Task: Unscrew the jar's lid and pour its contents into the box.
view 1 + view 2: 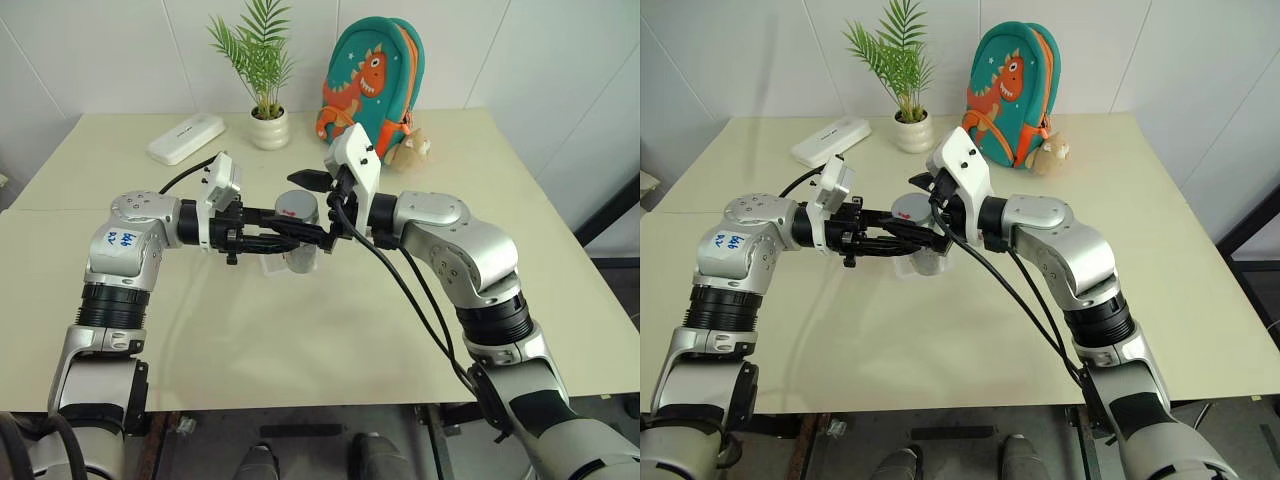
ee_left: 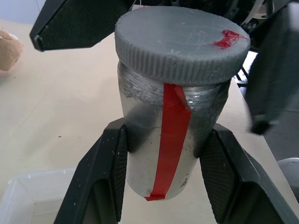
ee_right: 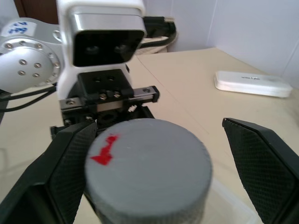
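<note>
Jar's contents hidden behind its cloudy wall, box [image 2: 28, 196] cut off below left tool [image 2: 163, 163], left tool clamped on jar [image 2: 159, 154] above table [image 1: 300, 340], right tool [image 3: 159, 172] spread wide, flanking lid [image 3: 145, 163]

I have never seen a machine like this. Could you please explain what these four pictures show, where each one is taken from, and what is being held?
This is a two-armed humanoid robot. Two pictures come from cameras in its head, looking down over its arms; the two others come from a camera on each wrist. The left gripper is shut on the jar, holding it above the beige table. The grey lid is still on. The right gripper stands open around the lid without clamping it. A clear box lies under the jar. Farther back stand a plant pot, a white case, a dinosaur backpack and a small plush toy.
</note>
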`<state>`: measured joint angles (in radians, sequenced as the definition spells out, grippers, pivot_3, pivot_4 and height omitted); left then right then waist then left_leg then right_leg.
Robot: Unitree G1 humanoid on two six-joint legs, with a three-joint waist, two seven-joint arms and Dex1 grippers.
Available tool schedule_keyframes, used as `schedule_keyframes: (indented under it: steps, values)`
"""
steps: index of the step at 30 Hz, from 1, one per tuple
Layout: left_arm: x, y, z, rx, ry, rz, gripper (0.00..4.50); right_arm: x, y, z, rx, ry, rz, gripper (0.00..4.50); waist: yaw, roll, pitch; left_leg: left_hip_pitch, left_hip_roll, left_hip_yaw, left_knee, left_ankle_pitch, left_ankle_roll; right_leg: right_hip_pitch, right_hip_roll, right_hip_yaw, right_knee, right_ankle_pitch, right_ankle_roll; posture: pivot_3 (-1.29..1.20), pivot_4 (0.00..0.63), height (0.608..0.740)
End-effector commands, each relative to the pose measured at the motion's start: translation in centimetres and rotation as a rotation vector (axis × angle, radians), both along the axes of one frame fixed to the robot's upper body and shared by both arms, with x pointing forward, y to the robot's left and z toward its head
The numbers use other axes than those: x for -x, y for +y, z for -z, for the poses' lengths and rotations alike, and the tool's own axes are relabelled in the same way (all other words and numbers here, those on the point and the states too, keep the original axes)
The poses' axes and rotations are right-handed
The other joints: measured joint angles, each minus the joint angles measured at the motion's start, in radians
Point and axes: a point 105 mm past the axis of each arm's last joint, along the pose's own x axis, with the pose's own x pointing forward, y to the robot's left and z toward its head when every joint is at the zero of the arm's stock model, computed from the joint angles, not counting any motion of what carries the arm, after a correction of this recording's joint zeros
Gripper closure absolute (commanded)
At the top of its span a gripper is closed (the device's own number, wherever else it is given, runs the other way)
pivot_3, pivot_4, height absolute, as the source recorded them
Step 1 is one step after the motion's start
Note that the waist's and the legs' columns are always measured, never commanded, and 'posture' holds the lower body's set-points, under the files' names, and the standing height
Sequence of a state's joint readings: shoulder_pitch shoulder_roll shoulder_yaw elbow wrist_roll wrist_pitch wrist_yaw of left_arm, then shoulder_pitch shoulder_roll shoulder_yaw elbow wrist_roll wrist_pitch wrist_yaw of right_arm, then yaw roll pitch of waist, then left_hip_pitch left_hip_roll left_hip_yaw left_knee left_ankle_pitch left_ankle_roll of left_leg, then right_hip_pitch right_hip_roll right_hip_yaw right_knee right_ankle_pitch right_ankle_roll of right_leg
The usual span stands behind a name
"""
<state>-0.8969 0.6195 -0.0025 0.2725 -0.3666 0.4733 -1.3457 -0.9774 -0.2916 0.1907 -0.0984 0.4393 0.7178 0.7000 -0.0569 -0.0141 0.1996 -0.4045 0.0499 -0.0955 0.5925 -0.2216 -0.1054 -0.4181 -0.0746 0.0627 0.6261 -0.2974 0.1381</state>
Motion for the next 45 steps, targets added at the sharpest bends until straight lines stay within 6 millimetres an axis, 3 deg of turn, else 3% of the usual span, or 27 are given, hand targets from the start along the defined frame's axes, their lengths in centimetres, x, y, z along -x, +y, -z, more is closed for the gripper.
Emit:
schedule_keyframes:
  steps: [1,6,16,29,37,45]
  values:
    - [0.7,0.2,-0.9,0.001,-0.046,0.015,2.64,0.5,0.3,-2.5,-0.056,-0.074,-0.028,0.00,-0.001,0.000,0.000,0.000,0.000,0.000,0.000,0.000,0.000,0.000,0.000,0.000,0.000,0.000,0.000,0.00,0.150,0.740]
    - [0.7,0.4,-0.9,0.000,-0.048,0.009,2.64,0.1,-0.2,-2.9,-0.071,-0.071,-0.019,0.00,0.001,0.000,0.000,0.000,0.000,0.000,0.000,0.000,0.000,0.000,0.000,0.000,0.001,0.000,0.000,0.00,0.150,0.740]
    - [0.1,1.4,-1.1,0.030,-0.050,-0.046,2.64,0.0,-3.1,-2.1,-0.015,-0.060,0.033,0.00,0.001,0.000,0.000,0.000,0.000,0.000,0.000,0.000,0.000,0.000,0.000,0.000,0.001,0.000,0.000,0.00,0.150,0.740]
    - [-0.7,1.9,-0.8,0.075,-0.044,-0.086,2.64,2.0,-6.1,-3.1,-0.015,-0.051,0.072,0.00,0.002,0.000,0.000,0.000,0.000,0.000,0.000,0.000,0.000,0.000,0.000,0.000,0.000,0.000,0.000,0.00,0.150,0.740]
    - [-1.0,1.2,-0.6,0.091,-0.032,-0.063,2.64,2.7,-3.9,-5.0,-0.129,-0.046,0.005,0.00,0.000,0.001,0.001,0.000,0.000,0.000,0.000,0.000,0.000,0.000,0.000,0.000,0.002,0.000,0.000,0.00,0.150,0.740]
    - [-0.7,-0.4,-0.7,0.076,-0.045,0.012,2.64,1.9,0.1,-3.5,-0.150,0.009,-0.084,0.00,0.002,0.001,0.001,0.000,0.000,0.000,0.000,0.001,0.001,0.000,0.000,0.000,0.002,0.000,0.000,0.00,0.150,0.740]
